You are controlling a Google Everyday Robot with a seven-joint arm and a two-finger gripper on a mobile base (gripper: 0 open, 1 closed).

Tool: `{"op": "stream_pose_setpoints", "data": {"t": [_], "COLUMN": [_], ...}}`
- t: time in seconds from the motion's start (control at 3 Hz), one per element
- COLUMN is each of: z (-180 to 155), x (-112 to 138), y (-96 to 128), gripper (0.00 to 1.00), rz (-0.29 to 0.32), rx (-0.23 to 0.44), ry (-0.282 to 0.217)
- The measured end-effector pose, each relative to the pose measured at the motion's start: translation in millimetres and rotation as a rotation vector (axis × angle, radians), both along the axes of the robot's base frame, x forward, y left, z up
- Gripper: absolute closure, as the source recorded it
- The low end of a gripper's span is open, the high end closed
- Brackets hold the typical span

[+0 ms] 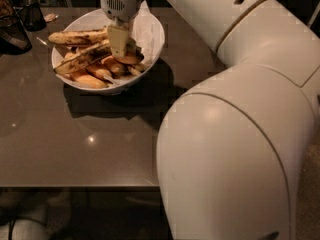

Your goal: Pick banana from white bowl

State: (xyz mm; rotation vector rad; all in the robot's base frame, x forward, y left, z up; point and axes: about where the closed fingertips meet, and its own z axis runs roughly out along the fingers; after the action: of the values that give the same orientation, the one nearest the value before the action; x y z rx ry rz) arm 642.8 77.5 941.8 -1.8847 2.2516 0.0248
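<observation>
Banana point(82, 60) lies across white bowl point(150, 59), upper left; pincer point(119, 43) sits at its right end, positioned to seize it; whether it is clamped cannot be told.

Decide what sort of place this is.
Probably a kitchen or dining area, though little shows: a brown table carries a white bowl heaped with bananas. The gripper hangs over the bowl, down among the fruit.

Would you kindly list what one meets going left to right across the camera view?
Dark objects at the edge → banana → gripper, down in the white bowl at the banana's right end → robot arm.
</observation>
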Motion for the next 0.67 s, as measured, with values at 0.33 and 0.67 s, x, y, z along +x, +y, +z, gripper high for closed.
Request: {"op": "stream_pose_setpoints", "data": {"t": [0.33,0.67], "z": [0.0,0.0], "x": [0.0,0.0], "y": [0.0,0.0], "gripper": [0.88,1.0], "rz": [0.0,0.0], "rx": [0.0,0.0], "ry": [0.0,0.0]}}
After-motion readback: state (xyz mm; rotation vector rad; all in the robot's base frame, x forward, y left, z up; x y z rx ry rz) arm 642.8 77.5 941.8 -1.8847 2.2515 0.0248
